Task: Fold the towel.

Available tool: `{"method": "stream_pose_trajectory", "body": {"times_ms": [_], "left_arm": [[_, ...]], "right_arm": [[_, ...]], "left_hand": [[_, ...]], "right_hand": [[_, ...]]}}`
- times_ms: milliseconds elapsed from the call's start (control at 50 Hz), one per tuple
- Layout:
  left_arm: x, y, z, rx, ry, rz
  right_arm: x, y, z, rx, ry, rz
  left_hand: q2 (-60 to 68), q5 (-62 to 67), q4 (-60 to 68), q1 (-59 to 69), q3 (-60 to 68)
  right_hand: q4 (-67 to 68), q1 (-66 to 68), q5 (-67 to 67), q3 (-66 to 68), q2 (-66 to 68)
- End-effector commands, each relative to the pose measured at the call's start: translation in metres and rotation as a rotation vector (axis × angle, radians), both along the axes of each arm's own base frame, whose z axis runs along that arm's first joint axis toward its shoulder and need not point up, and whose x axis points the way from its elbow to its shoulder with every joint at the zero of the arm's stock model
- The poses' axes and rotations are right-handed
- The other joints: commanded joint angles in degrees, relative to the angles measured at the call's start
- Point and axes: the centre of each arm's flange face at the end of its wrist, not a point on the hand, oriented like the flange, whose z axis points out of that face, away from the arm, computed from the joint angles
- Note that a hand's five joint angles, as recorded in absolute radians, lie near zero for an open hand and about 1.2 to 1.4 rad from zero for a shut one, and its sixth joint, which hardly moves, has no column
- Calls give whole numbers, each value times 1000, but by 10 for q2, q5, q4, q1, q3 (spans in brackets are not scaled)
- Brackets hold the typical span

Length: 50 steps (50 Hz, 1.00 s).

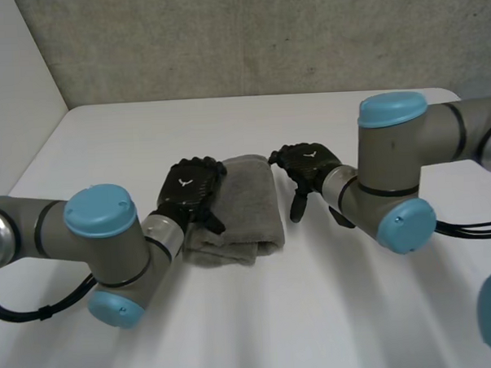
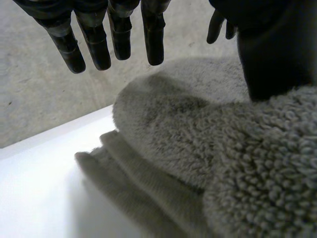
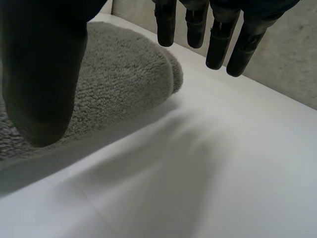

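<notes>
Towel (image 1: 246,204): folded, parked mid-counter (image 1: 226,120) between both hands. Left hand (image 1: 193,190) over its left edge, fingers (image 2: 152,34) straight, spread, gripped nothing; likely flattening the fold. Right hand (image 1: 310,169) just beside, fingers (image 3: 220,42) loose, empty.

White surface (image 1: 260,330) spreads below a rough grey wall (image 1: 263,36), with a pale panel (image 1: 13,80) at one side.

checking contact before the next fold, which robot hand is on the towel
The left robot hand: its palm lies over the towel's left edge, thumb on the cloth. The right robot hand sits beside the towel, its fingers over the table.
</notes>
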Motion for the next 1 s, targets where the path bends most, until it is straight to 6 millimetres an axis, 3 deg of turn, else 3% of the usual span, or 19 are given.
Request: {"method": "stream_pose_trajectory", "body": {"times_ms": [20, 240, 420, 520, 560, 600, 620, 640, 660, 700, 720, 740, 760, 800, 820, 860, 880, 920, 1000], "left_arm": [[23, 0, -4, 35, -16, 52], [45, 4, -14, 87, -40, 100], [46, 4, -12, 83, -40, 104], [46, 3, -3, 63, -31, 107], [45, 1, 10, 34, -17, 110], [45, -1, 20, 11, -6, 113], [44, -2, 29, -14, 6, 115], [44, -3, 41, -42, 21, 115], [44, -3, 41, -43, 21, 115], [43, -2, 67, -100, 53, 112], [43, -2, 68, -100, 53, 112], [44, -1, 82, -128, 68, 112], [44, -1, 82, -128, 69, 112], [45, 3, 112, -180, 92, 112], [45, 3, 112, -180, 92, 112], [46, 6, 141, -213, 111, 116], [46, 6, 141, -214, 111, 116], [50, 6, 160, -203, 111, 150], [53, 4, 173, -176, 96, 198]], "right_arm": [[25, 5, -14, 19, -38, 47], [57, 19, -25, 72, -95, 125], [61, 16, -44, 95, -70, 126], [59, 18, -37, 113, -61, 129], [58, 18, -27, 106, -70, 125], [56, 18, 5, 60, -96, 123], [56, 18, 5, 60, -96, 123], [53, 17, 23, 30, -113, 117], [53, 17, 23, 30, -113, 117], [47, 16, 62, -39, -151, 106], [47, 16, 62, -39, -151, 106], [39, 14, 84, -72, -171, 85], [39, 14, 85, -72, -171, 84], [19, 10, 115, -114, -182, 13], [19, 10, 115, -115, -182, 13], [-4, 6, 139, -150, -187, -77], [-4, 6, 139, -150, -187, -77], [-26, 2, 152, -174, -181, -168], [-47, -1, 162, -205, -184, -256]], "left_hand": [[-4, 6, -9, -15, -10], [-8, 3, -12, -18, -13], [-8, 3, -12, -18, -13], [-10, 1, -14, -20, -15], [-10, 1, -14, -20, -15], [-10, 1, -14, -20, -15], [-10, 1, -14, -20, -15], [-11, 0, -16, -22, -16], [-11, 0, -16, -22, -16], [-18, -7, -22, -29, -23], [-18, -7, -22, -29, -23], [-25, -14, -29, -35, -30], [-25, -14, -29, -35, -30], [-35, -24, -39, -45, -40], [-35, -24, -39, -45, -40], [-36, -26, -41, -47, -42], [-36, -26, -41, -47, -42], [-36, -26, -41, -47, -42], [-36, -26, -41, -47, -42]], "right_hand": [[-46, -31, -36, -37, -41], [-46, -31, -36, -37, -41], [-46, -31, -36, -37, -41], [-46, -31, -36, -37, -41], [-46, -31, -36, -37, -41], [-46, -31, -36, -37, -41], [-46, -31, -36, -37, -41], [-46, -31, -36, -37, -41], [-46, -31, -36, -37, -41], [-46, -31, -36, -37, -41], [-46, -31, -36, -37, -41], [-46, -31, -36, -37, -41], [-46, -31, -36, -37, -41], [-46, -31, -36, -37, -41], [-46, -31, -36, -37, -41], [-46, -31, -36, -37, -41], [-46, -31, -36, -37, -41], [-46, -31, -36, -37, -41], [-46, -31, -36, -37, -41]]}}
